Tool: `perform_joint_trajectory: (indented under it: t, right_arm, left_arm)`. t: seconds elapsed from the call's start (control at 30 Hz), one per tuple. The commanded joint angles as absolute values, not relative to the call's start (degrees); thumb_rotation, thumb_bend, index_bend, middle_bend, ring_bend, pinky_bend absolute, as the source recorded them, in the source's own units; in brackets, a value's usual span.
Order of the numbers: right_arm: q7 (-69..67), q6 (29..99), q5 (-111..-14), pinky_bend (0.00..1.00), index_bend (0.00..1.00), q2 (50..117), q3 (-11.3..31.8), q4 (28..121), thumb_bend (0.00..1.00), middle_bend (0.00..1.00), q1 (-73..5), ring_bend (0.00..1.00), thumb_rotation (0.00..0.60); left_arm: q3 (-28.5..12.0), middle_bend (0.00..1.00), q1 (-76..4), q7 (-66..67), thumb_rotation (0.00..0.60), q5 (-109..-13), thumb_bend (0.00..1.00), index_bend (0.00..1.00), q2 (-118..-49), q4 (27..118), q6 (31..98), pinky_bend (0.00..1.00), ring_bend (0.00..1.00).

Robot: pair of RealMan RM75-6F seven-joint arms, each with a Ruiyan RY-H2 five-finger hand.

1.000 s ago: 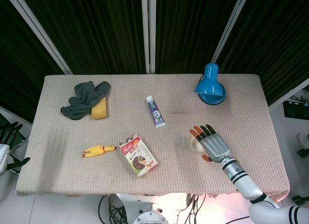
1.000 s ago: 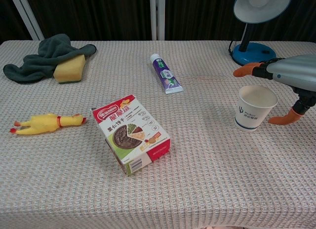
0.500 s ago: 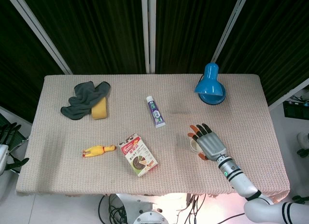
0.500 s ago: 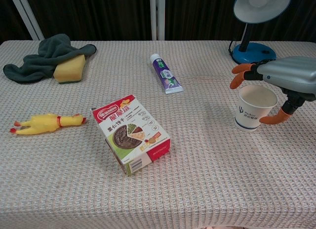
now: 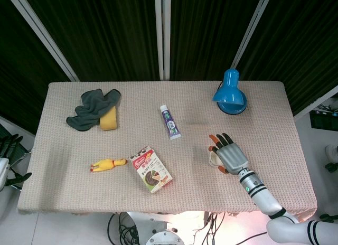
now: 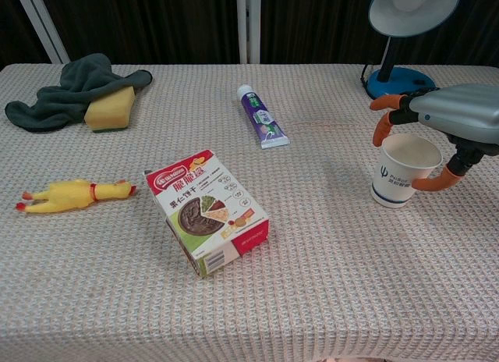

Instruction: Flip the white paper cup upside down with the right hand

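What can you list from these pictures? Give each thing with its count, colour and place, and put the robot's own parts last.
paper cup: one, white, upright, right front.
desk lamp: one, blue, far right.
tube: one, white and purple, centre back.
snack box: one, red, white and green, centre front.
toy chicken: one, yellow, left front.
sponge: one, yellow, far left.
cloth: one, dark grey, beside sponge.
table: one, beige cover.
right hand: grey, orange-tipped fingers curled around the cup.
left hand: dark, off the table's left edge.
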State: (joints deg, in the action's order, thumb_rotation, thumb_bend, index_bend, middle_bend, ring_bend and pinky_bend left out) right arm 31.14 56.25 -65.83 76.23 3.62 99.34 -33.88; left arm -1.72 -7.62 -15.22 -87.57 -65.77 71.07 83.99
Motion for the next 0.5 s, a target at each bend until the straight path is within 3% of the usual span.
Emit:
perform_joint_trajectory:
  t: [0.03,0.33,0.5]
  right_arm:
    - [31.18,56.52,-65.87,0.00,0.35,76.24,3.51,99.23,0.18,0.03,-33.90,0.00,0.600]
    - [25.34,60.09,-69.49,0.00,0.42,74.38,3.85,100.50,0.18,0.04,-32.08,0.00,0.600]
    - [10.46,61.80,-72.91,0.00,0.42,72.77,4.32,100.45,0.18,0.04,-29.06,0.00,0.600]
  left_arm:
    - [-1.73,0.03,-7.67,-15.14,0.600,-87.63,0.06,0.04,-65.80,71.04,83.99,0.06,0.00]
    - [-1.73,0.03,-7.81,-14.90,0.600,-87.70,0.06,0.04,-65.64,71.27,83.85,0.06,0.00]
    - [-1.68,0.03,-7.84,-14.78,0.600,-87.63,0.06,0.04,-65.75,71.15,83.64,0.06,0.00]
